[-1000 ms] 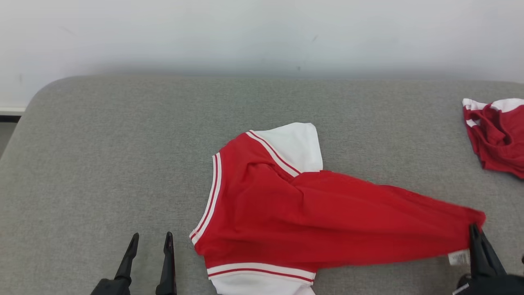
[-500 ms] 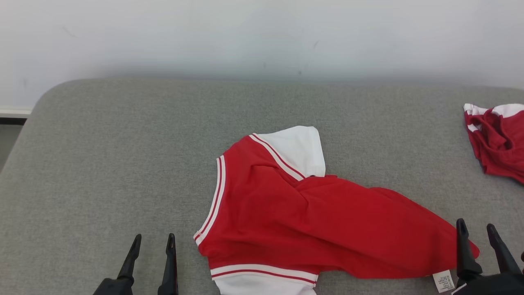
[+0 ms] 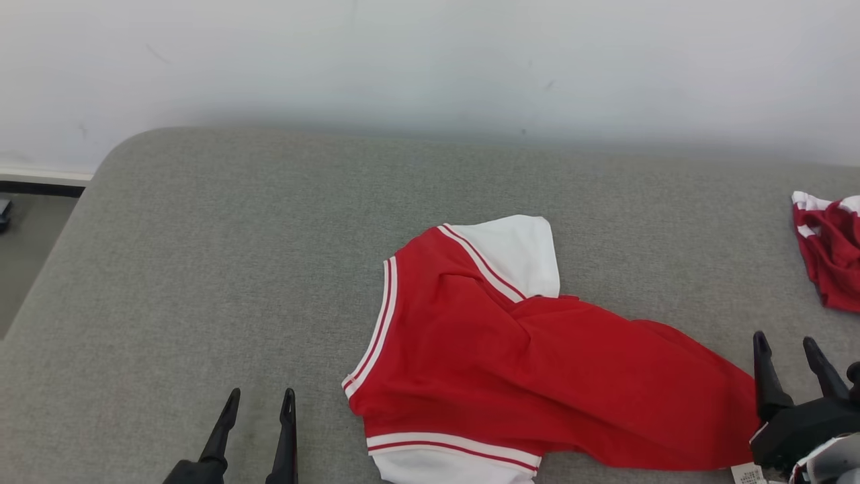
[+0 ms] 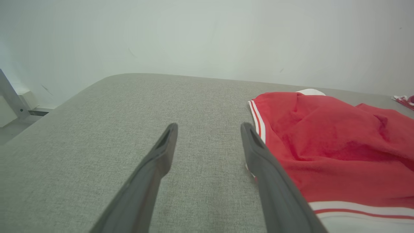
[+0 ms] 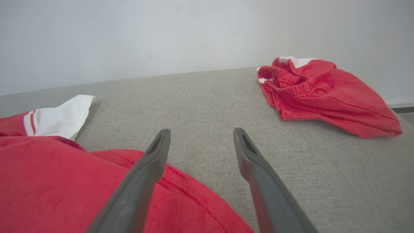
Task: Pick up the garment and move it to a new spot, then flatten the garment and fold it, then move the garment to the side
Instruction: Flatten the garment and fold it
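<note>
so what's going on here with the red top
A two-armed robot is handling a red and white garment on a grey cushion. The garment lies rumpled, not yet flat or folded. The right gripper is open at its right end, gripping nothing. The left gripper is open over bare cushion to the garment's left. A separate red heap sits far right.

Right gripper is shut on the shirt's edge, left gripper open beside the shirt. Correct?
No. The right gripper is open, jaws apart with nothing between them, and the shirt lies loose next to it; the right wrist view shows this. The left gripper is open beside the shirt, as you said.
</note>
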